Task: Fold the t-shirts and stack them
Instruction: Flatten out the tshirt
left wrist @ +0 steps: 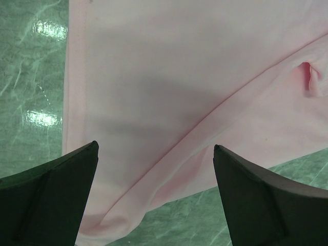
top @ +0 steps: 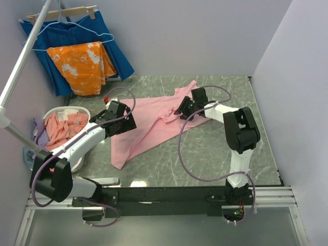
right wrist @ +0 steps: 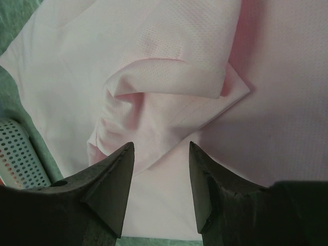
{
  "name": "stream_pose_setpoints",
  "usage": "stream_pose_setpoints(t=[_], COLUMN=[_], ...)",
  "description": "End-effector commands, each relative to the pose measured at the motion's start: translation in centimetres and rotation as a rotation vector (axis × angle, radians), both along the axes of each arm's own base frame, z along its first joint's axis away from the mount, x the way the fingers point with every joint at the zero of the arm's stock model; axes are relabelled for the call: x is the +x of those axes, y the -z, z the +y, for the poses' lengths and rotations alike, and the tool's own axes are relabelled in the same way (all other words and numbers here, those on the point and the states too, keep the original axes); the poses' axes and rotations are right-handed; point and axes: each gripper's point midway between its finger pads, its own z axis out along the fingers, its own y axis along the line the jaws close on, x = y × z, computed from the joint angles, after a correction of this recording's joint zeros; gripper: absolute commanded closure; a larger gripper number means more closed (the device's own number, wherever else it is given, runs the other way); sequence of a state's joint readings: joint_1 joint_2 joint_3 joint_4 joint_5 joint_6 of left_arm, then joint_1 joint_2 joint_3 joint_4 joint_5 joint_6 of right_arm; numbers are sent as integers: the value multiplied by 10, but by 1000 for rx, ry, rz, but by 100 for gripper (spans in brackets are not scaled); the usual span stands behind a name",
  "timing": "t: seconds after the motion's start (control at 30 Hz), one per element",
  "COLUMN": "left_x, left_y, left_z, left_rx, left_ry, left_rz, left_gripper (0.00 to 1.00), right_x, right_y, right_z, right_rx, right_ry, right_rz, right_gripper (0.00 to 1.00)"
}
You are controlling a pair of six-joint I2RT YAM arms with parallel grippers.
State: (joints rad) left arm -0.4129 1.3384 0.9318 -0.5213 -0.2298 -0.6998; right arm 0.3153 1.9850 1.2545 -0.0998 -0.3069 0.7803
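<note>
**Right gripper** [right wrist: 161,144]: jaws partly closed, a narrow gap between them. It sits low over a bunched fold of the pink shirt [right wrist: 154,51]. Cloth fills the gap, but whether it is pinched cannot be told. In the top view the right gripper [top: 185,106] is at the shirt's far right end, near the middle of the table.

**Left gripper** [left wrist: 155,146]: jaws spread wide, holding nothing, hanging above the shirt [left wrist: 179,77] near its left hem. In the top view the left gripper [top: 120,117] is over the shirt's left side.

**Pink shirt** [top: 148,128]: lies on the table as a long slanted band. It runs from the near left of centre up toward the far edge, partly folded and creased.

**Table** [top: 215,148]: green marbled top, glossy with lamp glare. Bare marble shows along the near edge, down the right side and in the far right corner.

**Basket** [top: 56,110]: white and perforated, at the left edge of the table beside the left arm. It holds a salmon shirt [top: 64,128] and a lilac shirt [top: 38,130].

**Far left corner**: an orange cloth [top: 82,64] and a blue cloth [top: 110,46] hang from a hanger [top: 61,13].

**Room**: plain pale walls close off the far, left and right sides. A white pole [top: 20,61] slants across the left.
</note>
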Motion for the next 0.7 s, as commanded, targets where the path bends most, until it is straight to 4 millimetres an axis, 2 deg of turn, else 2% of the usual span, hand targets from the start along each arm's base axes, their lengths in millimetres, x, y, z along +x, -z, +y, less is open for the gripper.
stream_pose_setpoints(t=[0.0,0.4,0.6,0.67], left_x=[6,6,7,6], left_y=[-4,-3,0,3], left_z=[-2,0,1,1], left_rx=[-2,14,22,22], left_ry=[-4,-10,-11,-11], left_rz=[-23,-11,-2,4], left_gripper=[1,1,1,1], right_x=[7,15,19,20], right_y=[-12,2,8,9], right_z=[8,12,12,12], right_rx=[-4,-28,-45,-50], right_ry=[-1,-1,-4,-9], right_rz=[-37,-7,-3,-1], right_gripper=[46,46,53,58])
